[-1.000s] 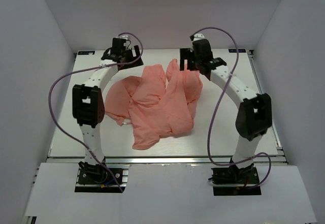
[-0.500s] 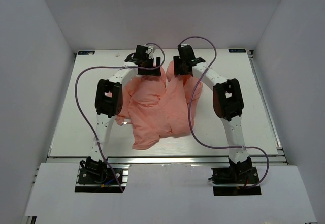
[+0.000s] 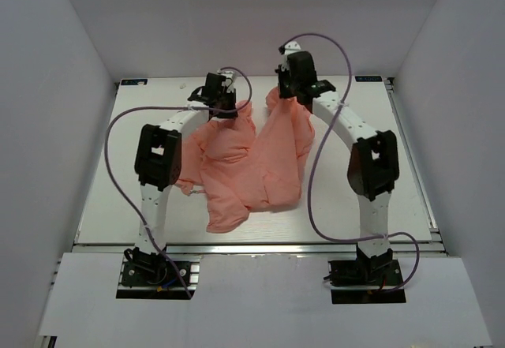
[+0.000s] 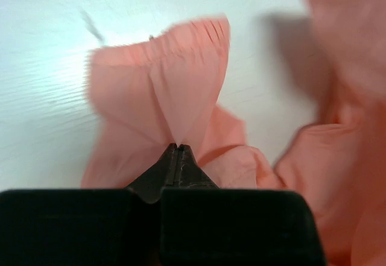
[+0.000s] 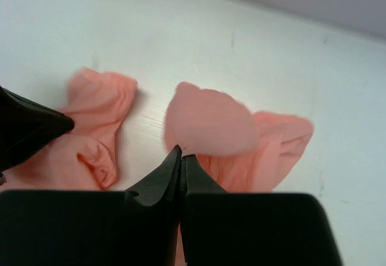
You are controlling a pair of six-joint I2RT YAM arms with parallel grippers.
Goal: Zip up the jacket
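The salmon-pink jacket [image 3: 248, 162] lay crumpled around the middle of the white table [image 3: 102, 206]. It ran from the far centre back toward the near edge, and one lobe of cloth trailed to the near left. The fabric was wrinkled and folded over itself, and no zipper could be made out in any view.

Its two far ends were each caught by an arm. The left gripper [image 3: 226, 110] was clenched on the far-left end of the jacket. In the left wrist view its fingers were pressed together on a pinch of cloth, which fanned out beyond the tips and ended in a gathered, ribbed-looking edge, somewhat blurred. The right gripper [image 3: 286, 95] was likewise clamped on the far-right end. In the right wrist view its tips met on a rounded flap of pink fabric, and more cloth bunched to the right of it. A dark part of the left gripper showed at the left edge of that view, beside a second bunch of cloth. The two grippers were near each other over the far part of the table, with a strip of bare table between the ends they held.

Both arms arched up from their bases at the near edge. A purple cable [image 3: 110, 170] looped out beside the left arm. Plain pale walls [image 3: 47, 87] enclosed the table on three sides.
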